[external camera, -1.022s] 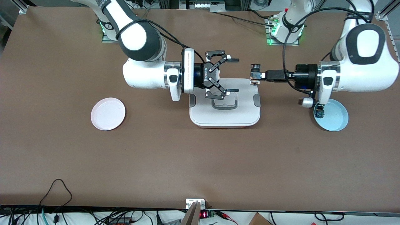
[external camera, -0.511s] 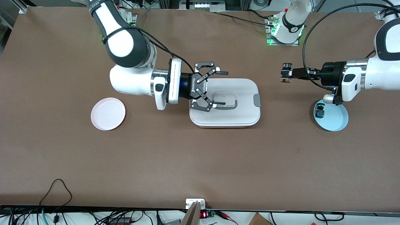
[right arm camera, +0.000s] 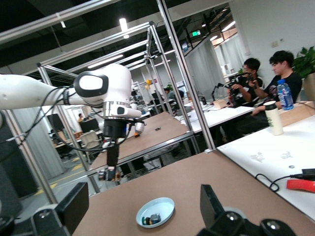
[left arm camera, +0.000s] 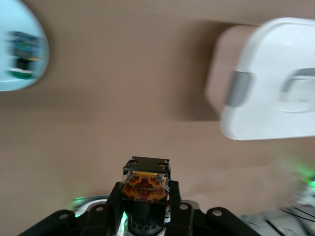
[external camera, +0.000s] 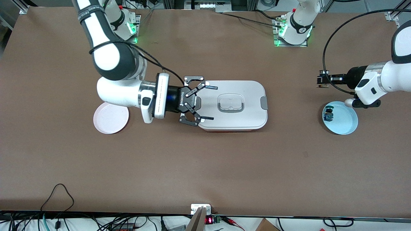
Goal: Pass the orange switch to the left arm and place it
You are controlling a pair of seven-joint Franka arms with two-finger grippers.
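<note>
Up close, the orange switch (left arm camera: 145, 183) shows a black top frame w/ amber-orange body, clamped in the left gripper (external camera: 322, 79) over bare table near the blue plate (external camera: 348, 123). Right gripper (external camera: 210, 102) hangs fingers apart, empty, over the box (external camera: 244, 96) edge.

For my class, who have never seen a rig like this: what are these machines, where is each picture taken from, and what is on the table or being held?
Two white robot arms stand at a brown table. The front picture looks down from across the table; the others come from cameras on each wrist. On the table: a white box, a pink plate and a blue plate holding a small blue switch. The left gripper is shut on the orange switch, up above the table near the blue plate. The right gripper is open, over the box's edge.
</note>
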